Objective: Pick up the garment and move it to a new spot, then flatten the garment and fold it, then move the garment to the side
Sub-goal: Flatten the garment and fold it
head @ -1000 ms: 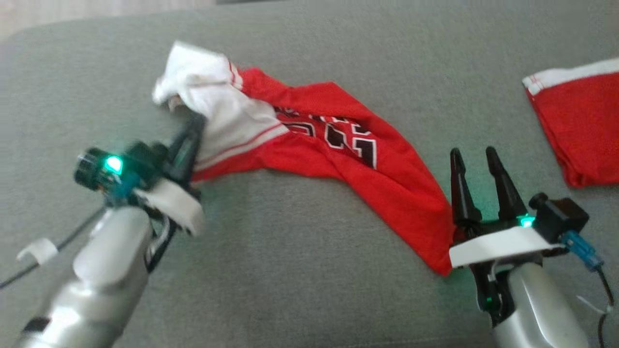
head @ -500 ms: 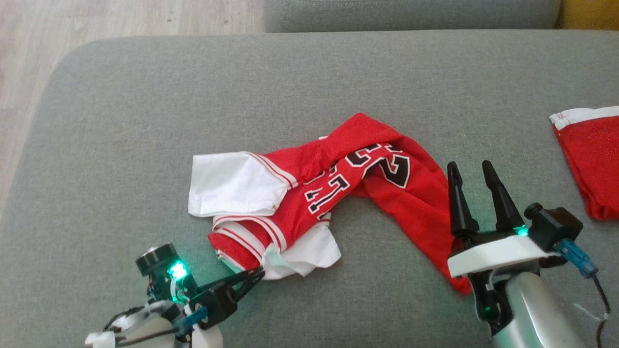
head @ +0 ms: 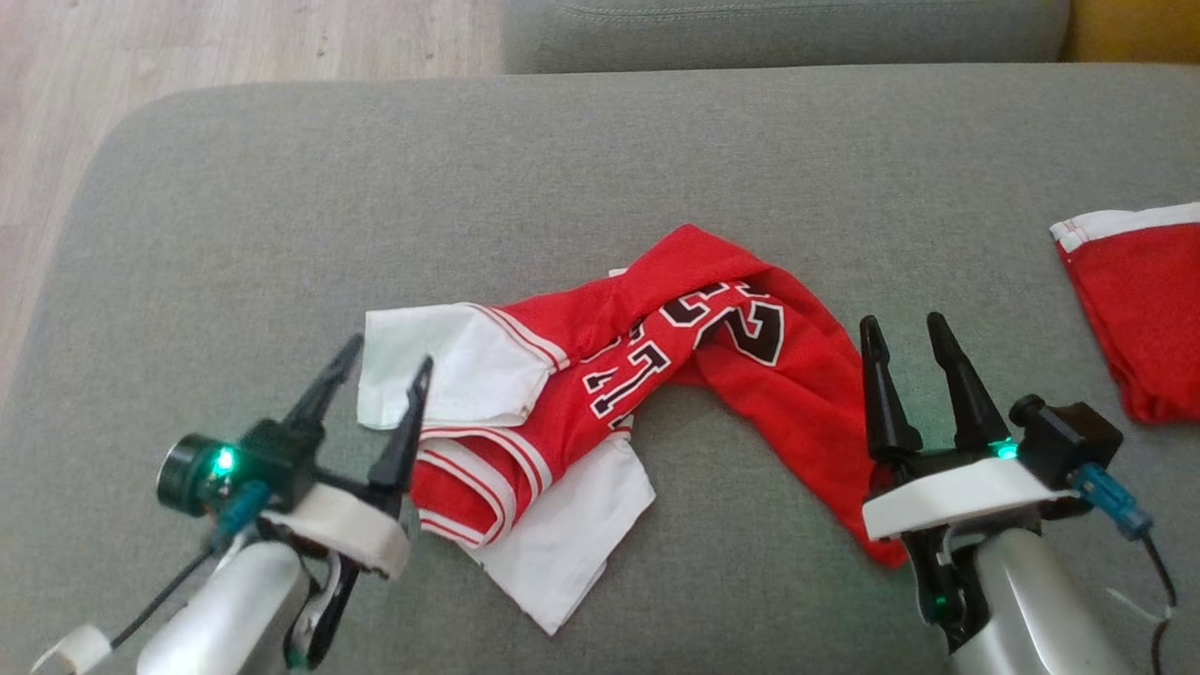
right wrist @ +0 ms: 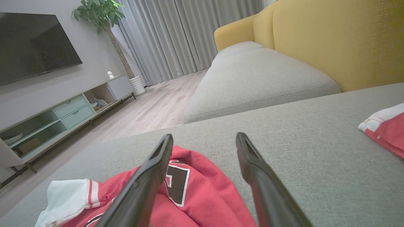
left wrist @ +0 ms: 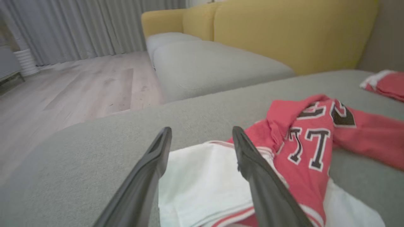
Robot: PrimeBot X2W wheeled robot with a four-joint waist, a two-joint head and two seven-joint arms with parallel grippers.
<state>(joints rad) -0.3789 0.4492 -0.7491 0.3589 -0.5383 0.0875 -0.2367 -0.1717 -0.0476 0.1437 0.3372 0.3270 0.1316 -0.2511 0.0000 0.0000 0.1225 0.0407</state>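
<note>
The garment (head: 694,347), a red jersey with white sleeves and black-and-white lettering, lies crumpled in the middle of the grey cushion (head: 562,159). My left gripper (head: 391,352) is open at the garment's white left end, with nothing between its fingers. In the left wrist view the left gripper (left wrist: 202,129) stands apart over the white cloth of the garment (left wrist: 202,179). My right gripper (head: 900,322) is open beside the garment's red right end. In the right wrist view the right gripper (right wrist: 203,135) hangs over the garment (right wrist: 202,198).
A second red piece with a white band (head: 1139,309) lies at the cushion's right edge. The wooden floor (head: 187,47) shows past the cushion's rounded left corner. Another grey cushion (head: 778,33) and a yellow sofa back (left wrist: 284,28) stand behind.
My left gripper has opened and let go of the garment's white edge, then lifted off to its left. The garment now rests crumpled. The right gripper has stayed open in place.
</note>
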